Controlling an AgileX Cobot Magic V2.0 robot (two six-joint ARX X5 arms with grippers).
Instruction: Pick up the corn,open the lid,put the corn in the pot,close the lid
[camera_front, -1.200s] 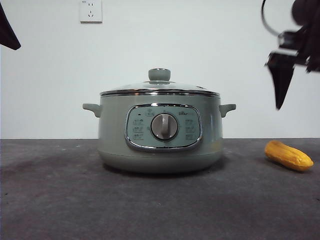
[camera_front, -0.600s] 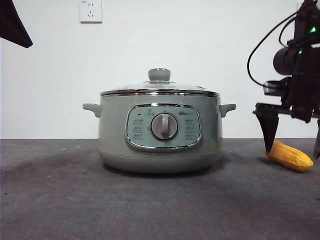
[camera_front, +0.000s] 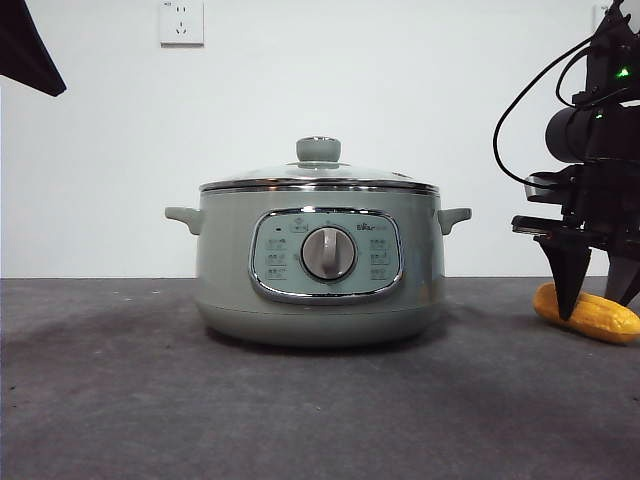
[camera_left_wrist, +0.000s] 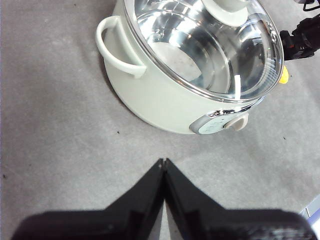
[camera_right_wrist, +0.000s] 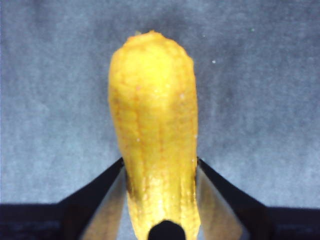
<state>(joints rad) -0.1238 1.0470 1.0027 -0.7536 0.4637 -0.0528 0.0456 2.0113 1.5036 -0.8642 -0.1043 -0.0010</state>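
Observation:
The yellow-orange corn (camera_front: 603, 319) lies on the dark table at the far right; it fills the right wrist view (camera_right_wrist: 155, 125). My right gripper (camera_front: 592, 308) is down around it, one jaw pressed on each side of the cob (camera_right_wrist: 160, 162), so it is shut on the corn at table level. The pale green pot (camera_front: 320, 300) stands in the middle with its lid (camera_front: 320, 178) on, green knob (camera_front: 319, 149) on top. My left gripper (camera_left_wrist: 163, 161) is shut and empty, held high beside the pot (camera_left_wrist: 150, 100); the glass lid (camera_left_wrist: 220, 55) shows below it.
A white wall with a socket (camera_front: 181, 21) stands behind the table. The left arm shows only as a black tip (camera_front: 28, 50) at the top left corner. Grey table surface (camera_front: 120, 400) lies in front of and to the left of the pot.
My right gripper came down from the upper right onto the corn, and its jaws have narrowed from wide apart to gripping the cob. The pot and the lid have not moved.

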